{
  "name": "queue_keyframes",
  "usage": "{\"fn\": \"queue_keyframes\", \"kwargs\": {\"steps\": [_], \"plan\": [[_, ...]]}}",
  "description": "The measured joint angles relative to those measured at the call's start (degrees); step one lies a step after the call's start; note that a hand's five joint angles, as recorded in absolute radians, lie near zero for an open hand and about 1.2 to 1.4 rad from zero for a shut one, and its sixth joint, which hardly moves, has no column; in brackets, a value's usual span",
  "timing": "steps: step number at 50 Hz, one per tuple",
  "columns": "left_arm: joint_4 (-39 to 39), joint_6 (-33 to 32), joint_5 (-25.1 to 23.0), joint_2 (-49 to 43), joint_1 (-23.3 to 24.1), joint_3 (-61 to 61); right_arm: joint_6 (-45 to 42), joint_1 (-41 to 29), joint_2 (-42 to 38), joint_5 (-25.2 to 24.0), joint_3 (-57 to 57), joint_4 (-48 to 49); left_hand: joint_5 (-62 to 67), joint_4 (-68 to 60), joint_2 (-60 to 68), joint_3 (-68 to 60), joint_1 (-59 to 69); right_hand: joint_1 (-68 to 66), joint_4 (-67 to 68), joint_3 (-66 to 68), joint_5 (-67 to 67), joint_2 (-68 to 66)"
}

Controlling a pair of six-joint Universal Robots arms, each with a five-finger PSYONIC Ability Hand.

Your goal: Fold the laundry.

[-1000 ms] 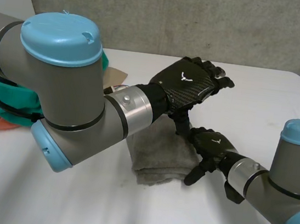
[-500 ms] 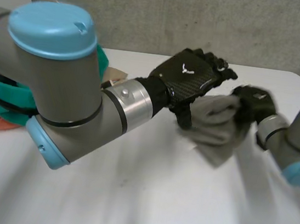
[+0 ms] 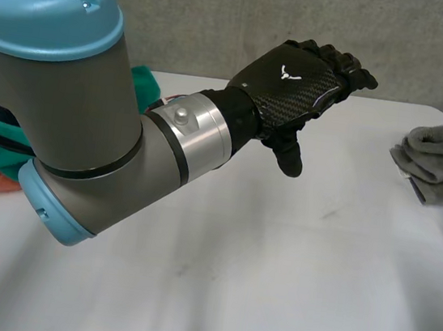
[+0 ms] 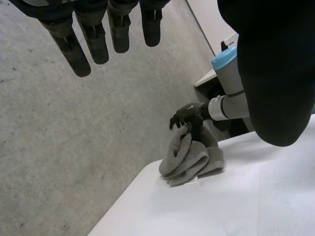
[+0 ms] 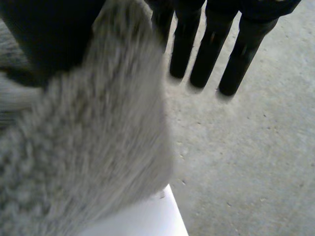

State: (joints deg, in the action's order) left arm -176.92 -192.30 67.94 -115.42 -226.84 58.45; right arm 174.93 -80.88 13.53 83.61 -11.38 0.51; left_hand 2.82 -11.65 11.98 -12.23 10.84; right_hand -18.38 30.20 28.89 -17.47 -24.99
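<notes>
At 3 o'clock on the tabletop (image 3: pixel 274 262), the right hand (image 4: pixel 188 114) pinches the folded towel (image 3: pixel 438 161). The left hand (image 3: pixel 293 89) hovers empty, fingers straight. Judged step: setting aside; next, clean release.

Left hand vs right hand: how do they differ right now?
1. The left hand holds nothing, its fingers straight. The right hand is closed on the bunched grey towel, gripping its top.
2. The left hand hangs above the middle of the table. The right hand is at the table's right edge.
Shared: both are black.
</notes>
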Motion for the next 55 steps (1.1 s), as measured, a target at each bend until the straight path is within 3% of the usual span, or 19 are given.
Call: {"fn": "queue_keyframes", "kwargs": {"steps": [2,4,9,16,25,32,38,41,46,51,55], "plan": [[0.00,-0.02,0.02,-0.09,0.05,0.09,-0.09,0.36,-0.18,0.36,-0.02,0.06,0.00,0.00,0.00,0.00,0.00,5.10,-13.03,-12.17,11.06,9.72],[0.00,-0.06,0.05,-0.19,0.09,0.16,-0.77,0.97,-0.13,1.16,-0.34,0.12,0.00,0.00,0.00,0.00,0.00,5.63,-17.57,-16.62,14.81,12.75],[0.02,-0.12,0.08,-0.26,0.24,0.19,-4.63,2.80,1.28,2.64,-2.24,-0.47,0.00,0.00,0.00,0.00,0.00,5.63,-18.30,-17.10,14.83,12.76],[0.08,-0.08,0.09,0.08,0.82,0.73,-13.92,3.98,6.79,-0.92,-10.25,-3.30,0.00,0.00,0.00,0.00,0.00,5.63,-18.30,-17.10,14.86,12.76],[0.00,-0.09,0.08,0.30,1.06,1.76,-23.08,5.43,11.45,-1.25,-15.71,-3.33,0.00,0.00,0.00,0.00,0.00,5.63,-18.30,-17.10,14.87,12.76],[-0.15,0.06,0.25,1.21,0.94,1.49,-23.87,5.48,21.35,-0.89,-25.21,2.27,0.00,0.00,0.00,0.00,0.00,5.63,-18.30,-17.10,14.87,12.76],[-1.60,0.49,3.00,3.44,-0.04,0.20,-23.59,3.51,36.27,-1.52,-43.37,16.99,0.00,0.00,0.00,0.00,0.00,5.63,-18.30,-17.10,14.90,12.76],[-2.36,0.13,8.77,4.83,-2.42,-1.04,-23.70,0.08,43.81,-5.63,-54.52,23.71,0.00,0.00,0.00,0.00,0.00,5.63,-18.31,-17.10,14.94,12.76],[-2.22,-3.84,18.20,5.75,-9.73,-1.41,-24.38,-5.22,50.93,-14.38,-66.56,24.76,0.00,0.00,0.00,0.00,0.00,5.63,-18.30,-17.10,14.94,12.76],[-1.93,-17.13,24.92,3.76,-20.72,0.53,-27.90,-9.78,56.03,-21.38,-75.78,16.60,0.00,0.00,0.00,0.00,0.00,5.63,-18.30,-17.10,14.94,12.76],[-3.85,-26.67,24.50,-1.96,-26.53,0.78,-33.05,-11.98,57.19,-22.48,-79.79,9.37,0.00,0.00,0.00,0.00,0.00,5.63,-18.30,-17.10,14.95,12.76]]}}
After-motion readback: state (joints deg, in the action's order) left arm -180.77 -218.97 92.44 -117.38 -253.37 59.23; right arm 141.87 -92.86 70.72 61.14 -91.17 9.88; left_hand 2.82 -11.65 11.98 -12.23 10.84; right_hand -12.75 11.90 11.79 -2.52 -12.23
